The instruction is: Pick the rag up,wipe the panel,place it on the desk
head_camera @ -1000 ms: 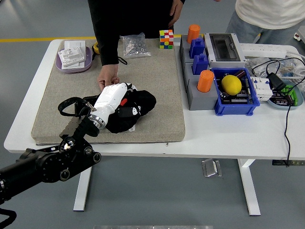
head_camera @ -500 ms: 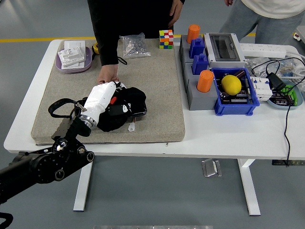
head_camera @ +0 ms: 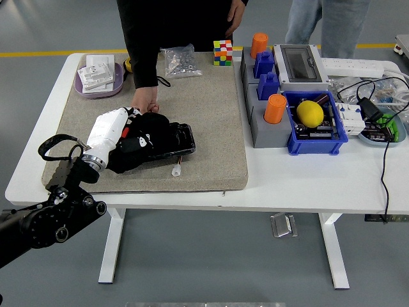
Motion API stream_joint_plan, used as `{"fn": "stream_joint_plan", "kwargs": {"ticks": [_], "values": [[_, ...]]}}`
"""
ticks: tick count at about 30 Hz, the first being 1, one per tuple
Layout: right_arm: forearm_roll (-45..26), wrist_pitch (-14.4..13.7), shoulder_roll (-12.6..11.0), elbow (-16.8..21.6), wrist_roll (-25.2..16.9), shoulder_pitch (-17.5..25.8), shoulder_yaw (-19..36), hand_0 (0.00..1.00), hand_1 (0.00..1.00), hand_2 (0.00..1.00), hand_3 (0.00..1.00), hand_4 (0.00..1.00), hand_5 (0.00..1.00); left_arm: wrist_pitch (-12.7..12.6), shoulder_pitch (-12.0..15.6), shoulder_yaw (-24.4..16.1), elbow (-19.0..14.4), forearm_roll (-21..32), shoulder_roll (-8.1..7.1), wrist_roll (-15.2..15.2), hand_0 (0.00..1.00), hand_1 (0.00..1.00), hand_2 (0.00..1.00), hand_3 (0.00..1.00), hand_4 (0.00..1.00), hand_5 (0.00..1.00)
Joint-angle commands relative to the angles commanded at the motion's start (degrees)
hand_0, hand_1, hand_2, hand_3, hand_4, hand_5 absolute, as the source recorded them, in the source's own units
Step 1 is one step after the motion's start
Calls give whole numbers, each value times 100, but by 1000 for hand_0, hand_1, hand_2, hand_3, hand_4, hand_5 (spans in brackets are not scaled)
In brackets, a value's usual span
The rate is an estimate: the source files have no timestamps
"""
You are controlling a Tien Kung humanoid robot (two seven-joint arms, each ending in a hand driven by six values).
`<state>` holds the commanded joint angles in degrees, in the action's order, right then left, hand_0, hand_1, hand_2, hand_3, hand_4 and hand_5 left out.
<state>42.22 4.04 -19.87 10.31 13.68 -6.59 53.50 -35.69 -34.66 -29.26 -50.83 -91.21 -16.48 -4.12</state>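
Note:
A black rag [head_camera: 142, 142] with small red and white marks lies bunched on a black glossy panel [head_camera: 177, 138], on the grey mat [head_camera: 211, 115]. My left hand [head_camera: 118, 128], white with a black arm behind it, lies on the rag's left part with its fingers curled into the cloth. The panel's right end shows bare beyond the rag. A person in black at the far side rests a fist [head_camera: 144, 106] on the mat just behind the rag. My right hand is out of sight.
A small white connector [head_camera: 176, 171] lies near the mat's front edge. Behind are a bag of screws [head_camera: 180, 61], a colour cube [head_camera: 223, 52] and a purple tray [head_camera: 100, 73]. Right of the mat stand grey and blue bins [head_camera: 268, 96] with orange cylinders, a lemon [head_camera: 310, 113] and cables [head_camera: 383, 128].
My left hand has dragged the rag leftward across the panel, uncovering the panel's right end. The arm has drawn back to the left. A second person at top right has stepped left.

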Motion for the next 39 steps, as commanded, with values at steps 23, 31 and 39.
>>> {"fn": "stream_joint_plan", "kwargs": {"ticks": [23, 31, 39], "values": [[6, -7, 22, 0, -16, 83, 73, 717, 656, 686, 587, 963, 579, -88, 380, -607, 119, -188, -397, 67, 220, 173, 489, 437, 271, 2], [3, -6, 31, 0, -22, 82, 86, 718, 656, 685, 588, 964, 580, -125, 432, -761, 148, -243, -474, 87, 219, 171, 487, 436, 275, 2], [-7, -3, 11, 0, -13, 74, 86, 718, 657, 685, 588, 964, 580, -129, 460, -854, 177, -253, -517, 101, 219, 170, 487, 436, 275, 2]]}}
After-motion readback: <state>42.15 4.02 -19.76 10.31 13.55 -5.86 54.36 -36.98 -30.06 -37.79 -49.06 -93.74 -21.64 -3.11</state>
